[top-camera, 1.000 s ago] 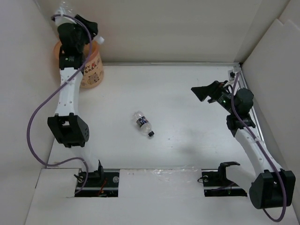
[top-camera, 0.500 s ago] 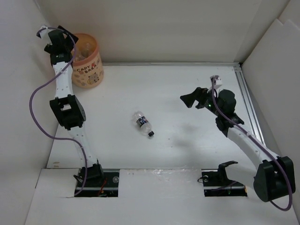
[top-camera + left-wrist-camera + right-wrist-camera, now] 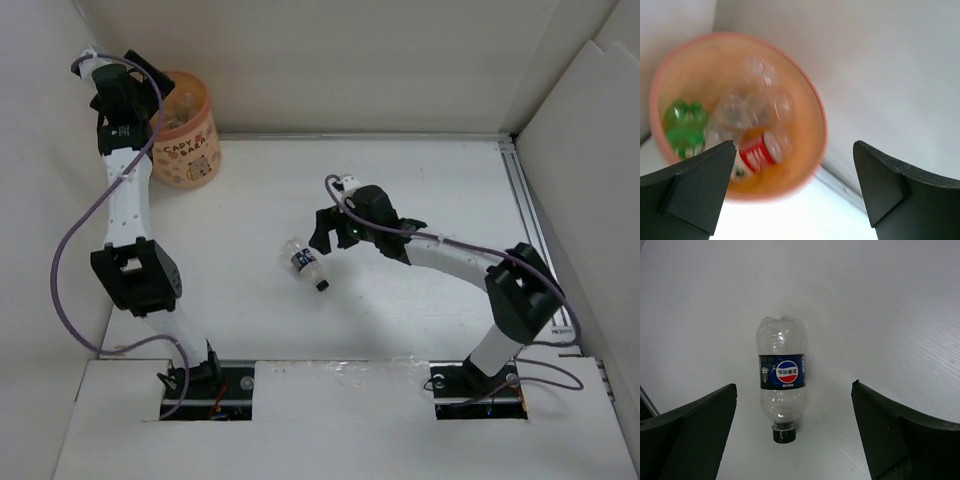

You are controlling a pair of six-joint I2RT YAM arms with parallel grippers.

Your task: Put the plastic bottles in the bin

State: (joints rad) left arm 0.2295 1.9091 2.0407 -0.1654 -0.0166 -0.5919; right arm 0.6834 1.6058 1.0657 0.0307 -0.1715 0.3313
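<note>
Bottle (image 3: 305, 265), clear, dark blue label with round red-white-blue logo, black cap: lying on its side near the middle of the bench (image 3: 430, 190), alone, well apart from bin. Cap end toward near edge and slightly right in top view, base toward far wall. Seen whole in right wrist view, label facing up.

Bin (image 3: 192, 140): orange-peach, upright, in far-left corner of bench, close to both white walls. Printed lettering and cartoon animal on side facing the arms. Inside, per left wrist view (blurred): green bottle (image 3: 684, 127) at left, red-labelled bottle (image 3: 757, 152) low centre, clear bottles (image 3: 747, 102) above those. Exact count not readable.

Right end effector (image 3: 322, 232): reached leftward across bench, released, fingers spread wide, poised just above and beside the lone bottle. In wrist view, one finger to each side of bottle, clear gap on both sides, no contact.

Left end effector (image 3: 112, 82): raised at far-left corner, just left of bin rim in top view. Released, nothing between fingers. Wrist view looking down into bin mouth, one finger at each lower corner of the view.
</note>
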